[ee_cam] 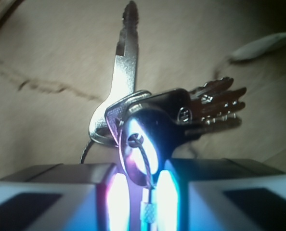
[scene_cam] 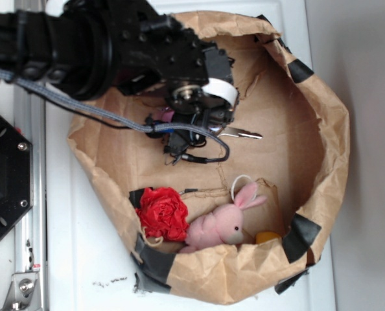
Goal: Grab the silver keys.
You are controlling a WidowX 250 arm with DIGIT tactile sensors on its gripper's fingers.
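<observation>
A: Wrist view puts the silver keys [ee_cam: 172,115] dead centre, the bright key pointing to twelve o'clock and the darker ones fanned toward three.

B: And the pincer [ee_cam: 139,192]?

A: Closed on the bunch. The key heads and the thin wire ring sit pinched between its two lit fingers at six o'clock.

B: Exterior view agrees, roughly. The black arm [scene_cam: 95,45] hides most of it, but one silver blade sticks out at three o'clock of the pincer [scene_cam: 202,129], over the floor of the brown paper bag [scene_cam: 322,162].

A: So the grasp looks made. I'd judge the next move is a straight lift, slow enough that the loose keys don't swing free.

B: Whether they're off the paper yet, I can't tell.

A: Anything else nearby?

B: A red fabric flower [scene_cam: 161,214] and a pink plush bunny [scene_cam: 221,223] at six o'clock inside the bag, well apart from the keys. The bag rests on a white surface [scene_cam: 82,259].
</observation>
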